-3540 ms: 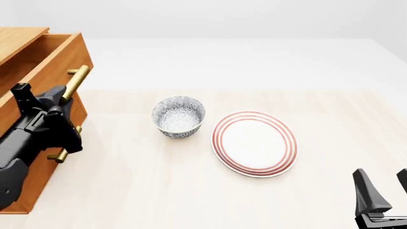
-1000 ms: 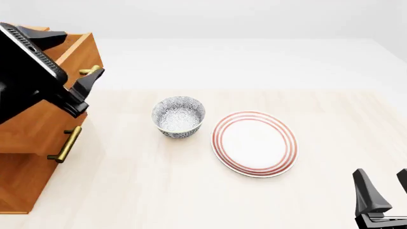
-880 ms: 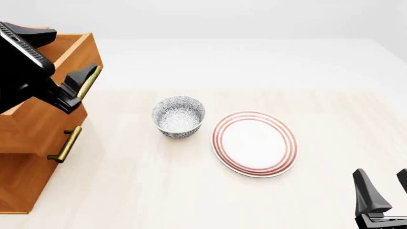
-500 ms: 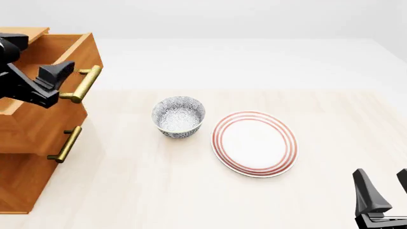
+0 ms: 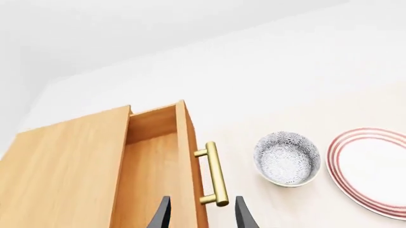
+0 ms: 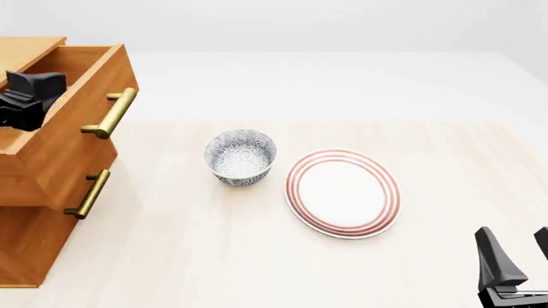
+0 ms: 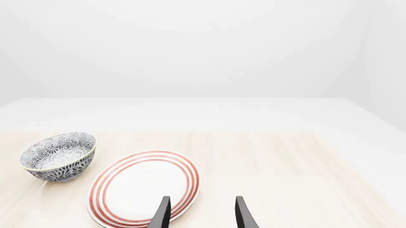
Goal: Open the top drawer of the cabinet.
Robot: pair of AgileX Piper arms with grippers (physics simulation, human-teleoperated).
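The cabinet (image 6: pixel 34 192) stands at the table's left edge. Its top drawer (image 6: pixel 81 128) is pulled out, so the plain wooden inside (image 5: pixel 149 180) shows. The drawer's brass bar handle (image 6: pixel 110 113) is free. My left gripper (image 5: pixel 201 219) is open and high above the drawer front, with the handle (image 5: pixel 216 173) below and beyond its fingertips. In the front view only the left arm's black end (image 6: pixel 27 99) shows, over the open drawer. My right gripper (image 6: pixel 518 266) rests open at the near right, holding nothing.
A blue-patterned bowl (image 6: pixel 240 156) sits mid-table, right of the cabinet. A white plate with red rings (image 6: pixel 342 192) lies just right of the bowl. A lower drawer with a like brass handle (image 6: pixel 87 194) is closed under the top one.
The left gripper has come off the brass handle and drawn back to the left, over the drawer. The drawer stays pulled out. The right arm has not moved.
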